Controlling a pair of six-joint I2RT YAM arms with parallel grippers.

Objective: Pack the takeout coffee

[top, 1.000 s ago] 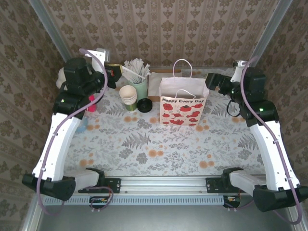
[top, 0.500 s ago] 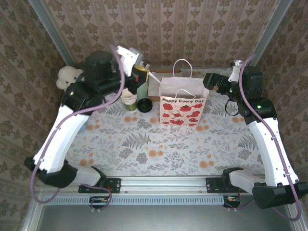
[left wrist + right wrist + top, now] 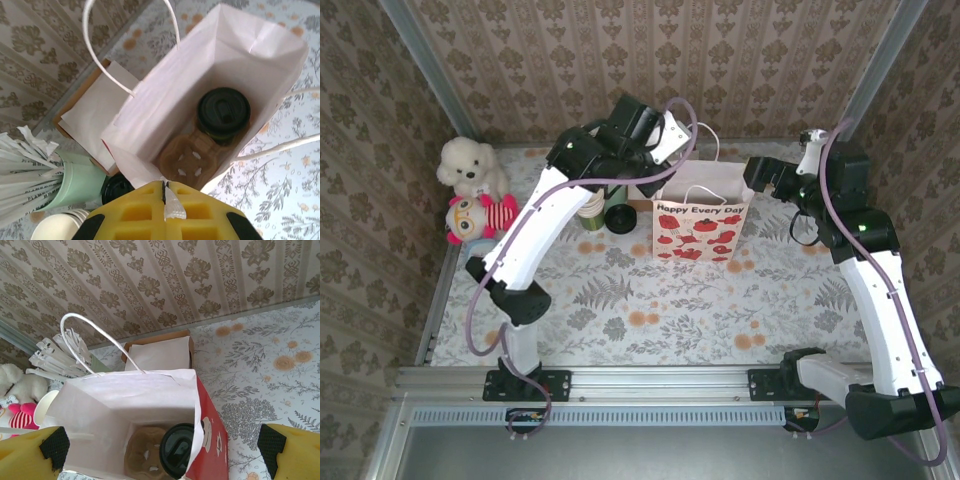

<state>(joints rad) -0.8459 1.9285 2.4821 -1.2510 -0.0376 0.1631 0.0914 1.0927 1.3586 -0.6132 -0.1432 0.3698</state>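
Lidded takeout coffee sits in the paper bag, 2 grippers above.
The bag stands open-mouthed on the floral table. The left gripper hangs over its rim, fingers pressed together on a wrapped straw. The right gripper is spread wide and empty. Inside the bag, a brown carrier seats the cup.
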